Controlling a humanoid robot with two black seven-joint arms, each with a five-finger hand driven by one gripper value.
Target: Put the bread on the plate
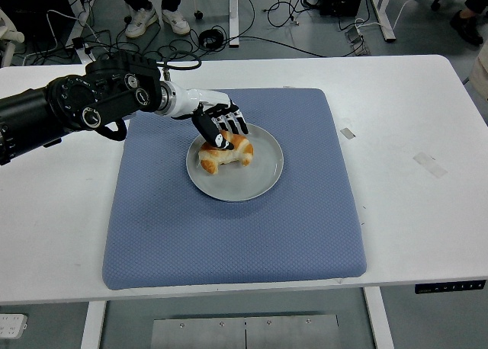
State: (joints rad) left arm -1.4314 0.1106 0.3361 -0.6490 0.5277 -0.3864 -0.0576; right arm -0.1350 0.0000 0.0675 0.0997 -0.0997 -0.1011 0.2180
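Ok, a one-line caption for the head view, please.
Left hand lowers the bread onto the grey plate, centred on a blue mat.
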